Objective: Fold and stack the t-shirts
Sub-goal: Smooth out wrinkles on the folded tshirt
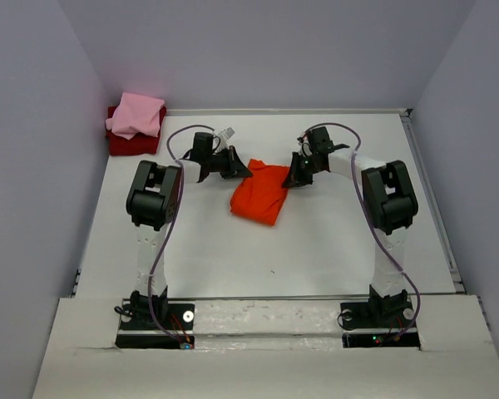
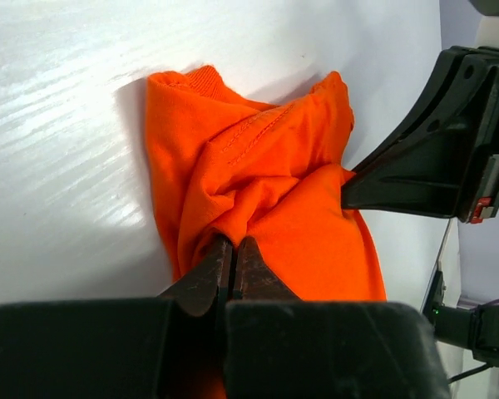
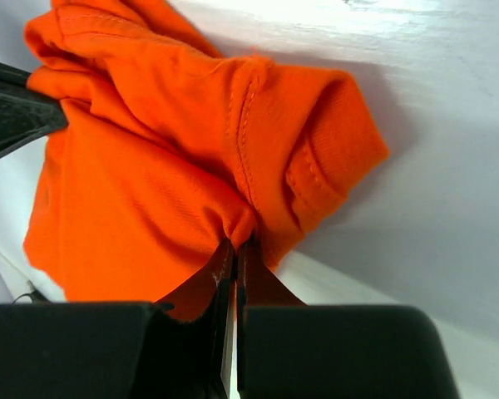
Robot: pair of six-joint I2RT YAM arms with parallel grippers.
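A white table (image 1: pixel 316 249) fills the middle of the top view, its surface glossy up close. Pale lavender walls (image 1: pixel 258 50) enclose it at nine, twelve and three o'clock. A white board (image 1: pixel 266 366) spans six o'clock.

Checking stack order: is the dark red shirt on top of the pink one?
No, the pink t-shirt lies on top of the dark red t-shirt at the far left corner.

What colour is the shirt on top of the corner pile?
The top shirt is light pink, clearest in the top external view.
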